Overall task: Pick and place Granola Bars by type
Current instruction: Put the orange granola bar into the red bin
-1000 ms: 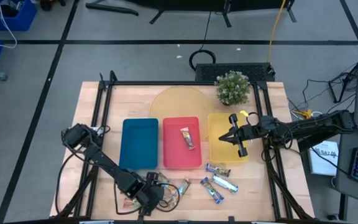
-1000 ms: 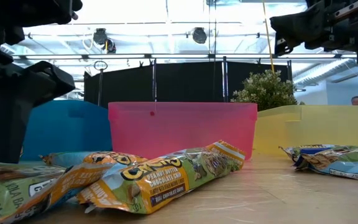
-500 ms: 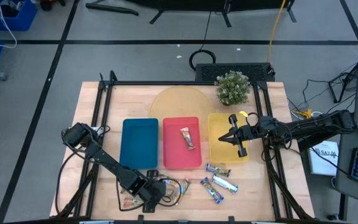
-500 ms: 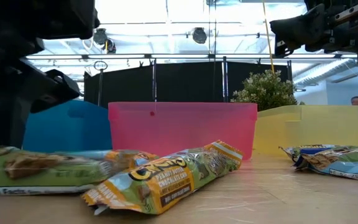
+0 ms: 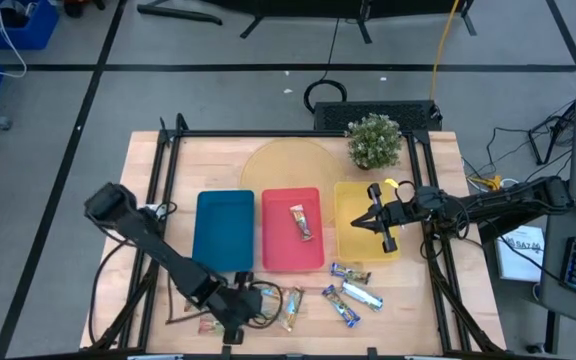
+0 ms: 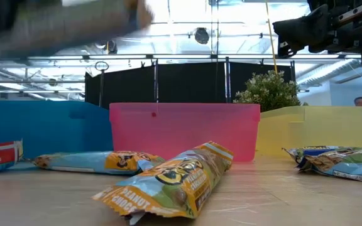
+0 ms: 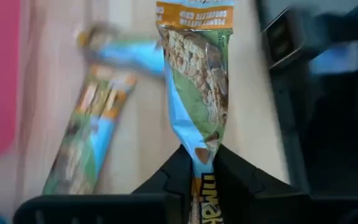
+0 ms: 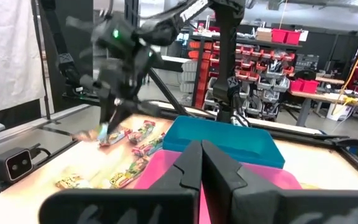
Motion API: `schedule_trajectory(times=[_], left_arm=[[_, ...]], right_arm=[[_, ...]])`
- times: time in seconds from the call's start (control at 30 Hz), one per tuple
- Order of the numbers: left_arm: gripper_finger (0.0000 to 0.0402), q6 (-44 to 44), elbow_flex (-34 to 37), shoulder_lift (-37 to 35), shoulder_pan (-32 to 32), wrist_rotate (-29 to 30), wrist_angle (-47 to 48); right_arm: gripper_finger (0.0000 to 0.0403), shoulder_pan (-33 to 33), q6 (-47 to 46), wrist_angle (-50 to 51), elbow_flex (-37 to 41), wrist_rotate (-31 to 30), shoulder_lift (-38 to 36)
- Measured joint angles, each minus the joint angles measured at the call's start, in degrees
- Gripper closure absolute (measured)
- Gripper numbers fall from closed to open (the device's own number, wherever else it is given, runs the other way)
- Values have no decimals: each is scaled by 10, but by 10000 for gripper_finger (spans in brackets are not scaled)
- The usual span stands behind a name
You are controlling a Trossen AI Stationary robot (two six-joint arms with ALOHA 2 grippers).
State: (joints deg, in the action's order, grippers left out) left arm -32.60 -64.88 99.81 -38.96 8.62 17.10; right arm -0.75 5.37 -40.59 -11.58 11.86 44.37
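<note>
Left end effector gripping granola bar, red tray holding one

Both arms were black, built of slim jointed links; the left gripper ended in two dark wedge-shaped fingers; the right gripper matched it; thin black cables trailed behind each claw's wrist.

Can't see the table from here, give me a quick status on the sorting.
Left gripper shut on granola bar, lifted. Right gripper shut, empty, over yellow tray. One bar in red tray. No obstruction seen.
</note>
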Motion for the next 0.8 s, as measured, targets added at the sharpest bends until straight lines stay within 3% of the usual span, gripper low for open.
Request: schedule_trajectory(times=[0.23,0.4,0.63,0.8], left_arm=[[382,142,-24,-76,52,44,54],[364,285,-81,-93,138,78,133],[374,629,-97,-80,275,70,148],[376,848,-84,-59,340,16,174]], right_arm=[[403,0,0,-2,0,0,0],[403,0,-10,-3,0,0,0],[403,0,-13,6,0,0,0],[403,0,3,18,0,0,0]])
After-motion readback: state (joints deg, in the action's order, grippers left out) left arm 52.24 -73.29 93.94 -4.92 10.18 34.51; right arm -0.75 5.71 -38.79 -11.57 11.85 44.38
